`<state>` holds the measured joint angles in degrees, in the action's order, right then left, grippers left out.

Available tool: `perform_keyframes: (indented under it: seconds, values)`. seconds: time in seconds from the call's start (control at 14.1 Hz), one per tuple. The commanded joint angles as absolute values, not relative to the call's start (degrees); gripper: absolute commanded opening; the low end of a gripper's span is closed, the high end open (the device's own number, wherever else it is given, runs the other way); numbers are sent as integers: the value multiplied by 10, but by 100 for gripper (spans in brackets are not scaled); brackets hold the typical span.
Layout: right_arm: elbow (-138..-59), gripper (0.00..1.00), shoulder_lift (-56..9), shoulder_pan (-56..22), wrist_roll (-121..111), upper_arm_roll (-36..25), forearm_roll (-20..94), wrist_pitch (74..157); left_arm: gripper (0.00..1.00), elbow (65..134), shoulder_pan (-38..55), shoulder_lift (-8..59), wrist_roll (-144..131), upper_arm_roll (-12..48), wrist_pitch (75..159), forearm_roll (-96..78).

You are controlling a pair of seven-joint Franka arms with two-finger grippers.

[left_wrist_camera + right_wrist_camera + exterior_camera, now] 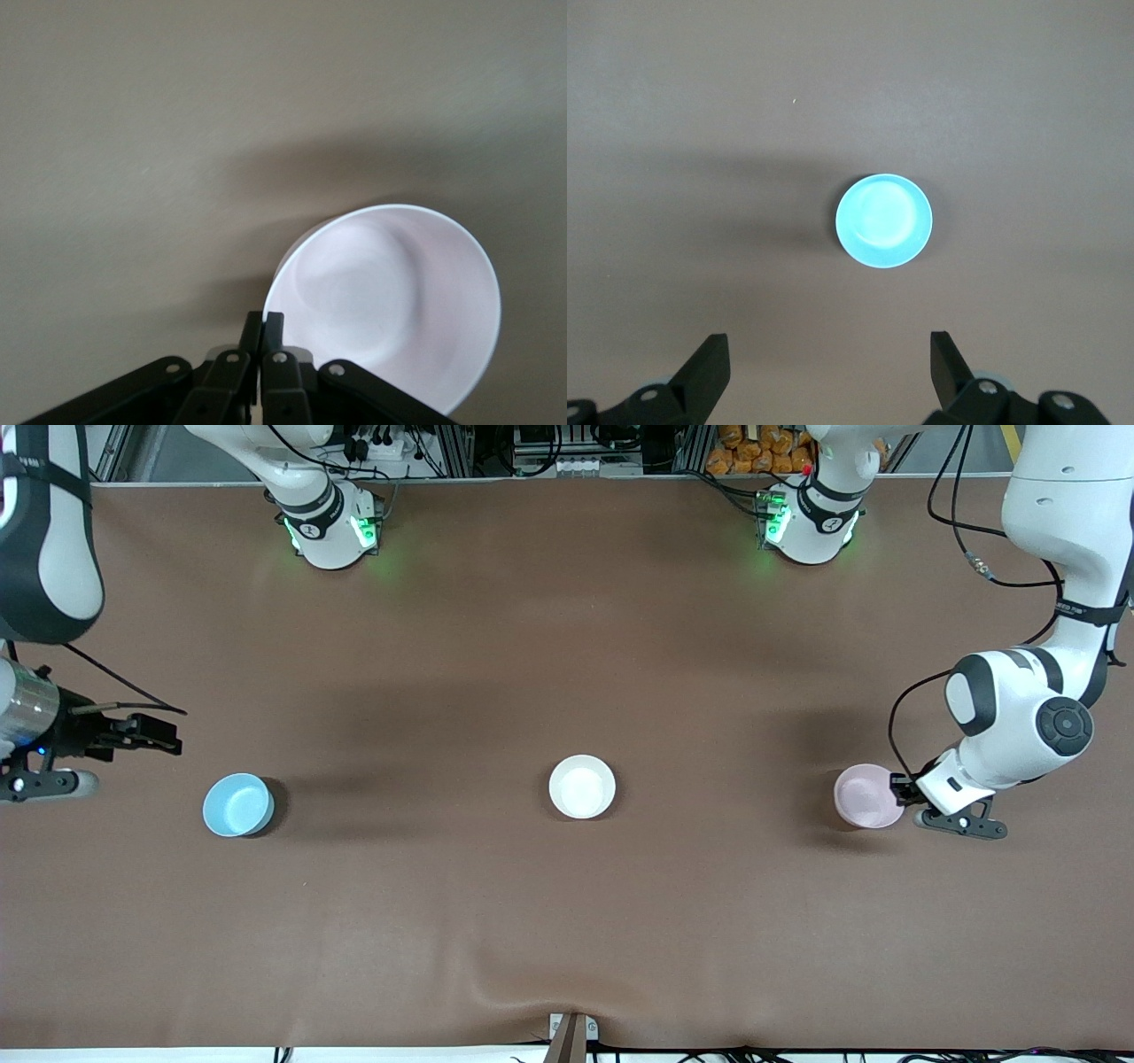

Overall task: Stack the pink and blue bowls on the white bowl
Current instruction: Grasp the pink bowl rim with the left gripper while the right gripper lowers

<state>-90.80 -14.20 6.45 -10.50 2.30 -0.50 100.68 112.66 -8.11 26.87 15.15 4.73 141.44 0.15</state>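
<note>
The pink bowl is held just above the brown table toward the left arm's end. My left gripper is shut on its rim, on the side toward that end of the table. In the left wrist view the two black fingers pinch the rim of the pink bowl. The white bowl stands at mid-table. The blue bowl stands toward the right arm's end. My right gripper hangs open in the air beside it. In the right wrist view the blue bowl lies ahead of the right gripper, which holds nothing.
The three bowls are in a row, well apart from each other, on or just above the brown mat. A small bracket sits at the table's edge nearest the front camera. The arm bases stand along the edge farthest from it.
</note>
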Motion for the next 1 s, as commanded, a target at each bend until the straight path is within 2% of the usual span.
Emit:
perform_keyframes:
  seconds: [0.0, 0.28, 0.71, 0.92]
  values:
    - [-904, 100, -170, 89, -134, 30, -15, 1022, 0, 1099, -75, 260, 99, 83, 1382, -18]
    - [-903, 100, -198, 91, -146, 30, -30, 1063, 0, 1014, -27, 273, -33, 121, 1293, -25]
    - [-920, 100, -272, 112, -216, 30, -47, 1121, 0, 932, 116, 301, -258, 122, 1262, -37]
    - [-1005, 100, -270, 132, -251, 30, -47, 1234, 0, 881, 200, 349, -373, 120, 1262, -34]
